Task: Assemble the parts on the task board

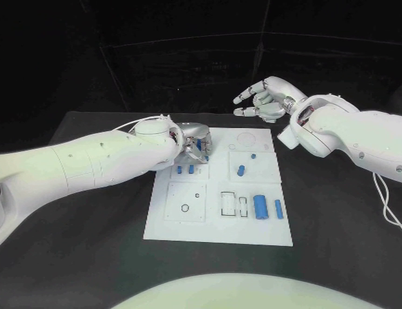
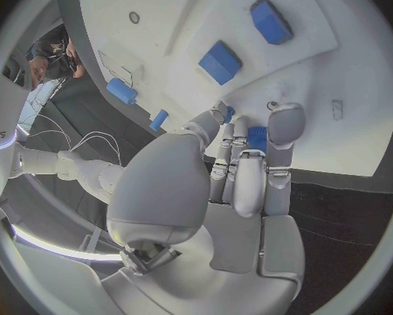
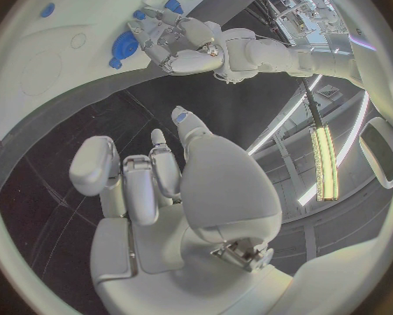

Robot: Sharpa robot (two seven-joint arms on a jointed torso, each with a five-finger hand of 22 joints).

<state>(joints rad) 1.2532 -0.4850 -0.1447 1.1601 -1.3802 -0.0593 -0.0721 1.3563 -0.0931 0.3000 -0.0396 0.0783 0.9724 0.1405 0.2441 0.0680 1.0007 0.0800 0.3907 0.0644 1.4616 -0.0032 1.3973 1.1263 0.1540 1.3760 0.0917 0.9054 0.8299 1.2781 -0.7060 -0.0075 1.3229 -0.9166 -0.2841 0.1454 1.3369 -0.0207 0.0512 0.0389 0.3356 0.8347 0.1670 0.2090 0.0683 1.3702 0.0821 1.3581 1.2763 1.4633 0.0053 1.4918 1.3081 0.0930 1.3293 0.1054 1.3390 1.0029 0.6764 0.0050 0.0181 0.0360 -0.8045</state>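
Board: white plate [image 1: 218,222] lying flat in the middle of the black table [image 1: 89,257], its long sides running away from the robot.

Left hand: the left hand [image 1: 194,143] sits over the board's far left corner, fingers curled down toward the surface. In the left wrist view its fingertips [image 2: 286,122] close around a small blue piece [image 2: 256,138] – it looks pinched against the board, though most of the piece is hidden.

Right hand: the right hand [image 1: 268,100] is raised beyond the board's far edge, well apart from it – fingers loosely spread, holding nothing.

Two blue blocks: a pair [image 1: 185,170] side by side on the left half of the board, just near the left hand's fingers.

Peg: a small blue piece [image 1: 241,170] near the board's middle, long axis running near to far.

Cylinders: a thicker one [image 1: 259,207] and a thinner one [image 1: 279,208] lie side by side on the near right part, both lengthwise along the board's long side.
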